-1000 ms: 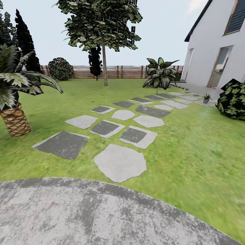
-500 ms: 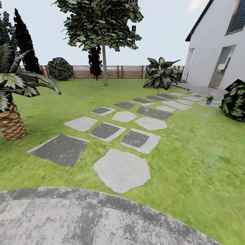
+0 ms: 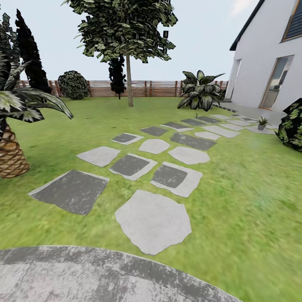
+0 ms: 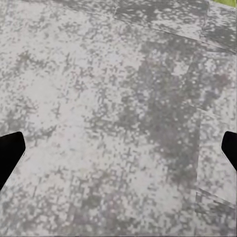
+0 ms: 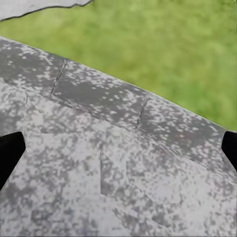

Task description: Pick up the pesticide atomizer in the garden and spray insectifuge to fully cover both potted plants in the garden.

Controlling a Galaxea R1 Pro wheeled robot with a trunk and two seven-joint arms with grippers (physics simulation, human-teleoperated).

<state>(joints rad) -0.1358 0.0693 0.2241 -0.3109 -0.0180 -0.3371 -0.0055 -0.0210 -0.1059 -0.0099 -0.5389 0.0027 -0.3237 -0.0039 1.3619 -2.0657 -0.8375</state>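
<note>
1. A small potted plant, a low rosette of pointed green leaves in a little grey pot, stands far off at the right of the head view, on the pale paving near the white house.
2. A tiny dark upright speck shows on the far stones; it is too small to tell whether it is the pesticide atomizer.
3. Just right of the pot sits a dark leafy bush; well behind it stands a big striped dark-leaved shrub.
4. Irregular grey stepping stones run across the green lawn from the round grey patio toward the house.
5. A brown slatted wooden fence closes the back, with a tall tree before it and a palm at the left.
6. The left gripper hangs over the patio, black fingertips wide apart, holding nothing.
7. The right gripper is equally wide open and empty, over the patio's edge beside grass.
</note>
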